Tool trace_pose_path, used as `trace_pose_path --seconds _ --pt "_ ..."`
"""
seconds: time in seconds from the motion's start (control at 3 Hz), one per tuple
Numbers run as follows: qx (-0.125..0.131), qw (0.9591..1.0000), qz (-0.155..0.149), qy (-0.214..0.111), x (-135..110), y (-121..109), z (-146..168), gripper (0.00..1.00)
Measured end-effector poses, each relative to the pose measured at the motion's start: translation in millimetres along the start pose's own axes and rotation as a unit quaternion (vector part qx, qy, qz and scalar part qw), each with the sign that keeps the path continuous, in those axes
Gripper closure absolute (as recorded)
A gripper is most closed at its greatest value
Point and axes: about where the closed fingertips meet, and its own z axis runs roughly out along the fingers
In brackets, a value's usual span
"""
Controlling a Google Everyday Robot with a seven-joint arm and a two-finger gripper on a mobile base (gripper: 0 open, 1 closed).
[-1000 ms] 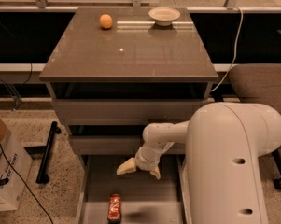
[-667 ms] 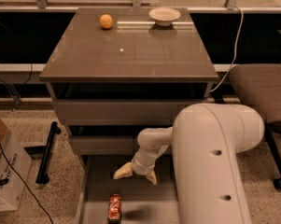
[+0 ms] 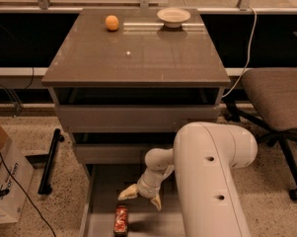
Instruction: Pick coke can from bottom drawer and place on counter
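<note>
The coke can (image 3: 121,219) lies on its side on the floor of the open bottom drawer (image 3: 101,191), near the frame's lower edge. My gripper (image 3: 141,197) hangs over the drawer just above and to the right of the can, with its two pale fingers (image 3: 128,193) spread apart and nothing between them. The white arm (image 3: 212,181) fills the lower right and hides the drawer's right part. The counter (image 3: 138,48) is the glossy grey-brown top above.
An orange ball (image 3: 112,22) and a white bowl (image 3: 173,17) sit at the back of the counter. A cardboard box (image 3: 2,181) stands at the left, a black bar (image 3: 50,159) lies on the floor, and an office chair (image 3: 276,102) is at the right.
The gripper and arm have moved lower and to the left, closer to the can. The can has not moved.
</note>
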Motion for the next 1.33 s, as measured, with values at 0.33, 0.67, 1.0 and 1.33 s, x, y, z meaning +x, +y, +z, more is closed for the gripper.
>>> trace_pose_path --seconds 0.33,0.67,1.0,1.33 --pt "0.000 1.0000 0.001 0.002 1 -1 3 0.00" --pt "-0.022 0.9995 0.021 0.002 -9 -1 24 0.00" --pt "-0.057 0.9977 0.036 0.005 -21 1 51 0.00" --pt "-0.090 0.9948 0.047 0.007 -32 9 73 0.00"
